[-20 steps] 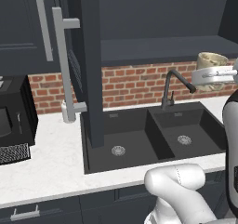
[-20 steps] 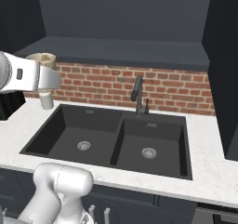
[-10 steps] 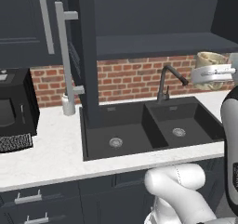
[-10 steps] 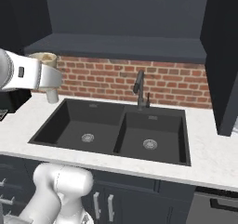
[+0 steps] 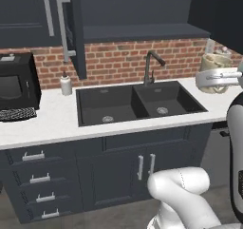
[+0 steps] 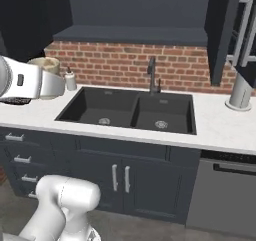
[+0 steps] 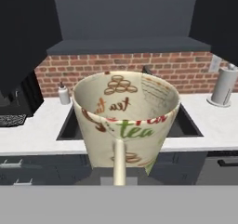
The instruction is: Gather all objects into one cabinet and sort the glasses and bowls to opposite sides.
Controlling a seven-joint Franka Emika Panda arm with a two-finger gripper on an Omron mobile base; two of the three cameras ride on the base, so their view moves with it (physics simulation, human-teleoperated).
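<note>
Jaws (image 7: pixel 119 183) clamped on the pale cream cup (image 7: pixel 126 121), held upright in the air with its open mouth up and its handle turned toward the hand camera; printed "tea" lettering and brown rings on the wall. Fingertips themselves hidden behind the cup and the band at the bottom of the hand view, so the exact contact point hard to make out, probably at the handle or the near rim.

Seen from the left base view, cup (image 5: pixel 214 64) carried at the far right, above the white surface (image 5: pixel 52 121) to the right of the black double sink (image 5: pixel 135 102). From the right base view, cup (image 6: pixel 46 65) at the left, just behind the white wrist, near a small white bottle (image 6: pixel 70 80).

Dark faucet (image 5: pixel 151 66) standing behind the sink against the red brick wall. Black microwave (image 5: pixel 16 83) at the left end of the surface. Grey paper-towel cylinder (image 6: pixel 241 90) on the surface at the right. Dark wall cabinet (image 5: pixel 71 26) above, one tall door swung open with its long grey bar handle (image 5: pixel 64 26) facing out, open shelf (image 7: pixel 128 44) behind.
</note>
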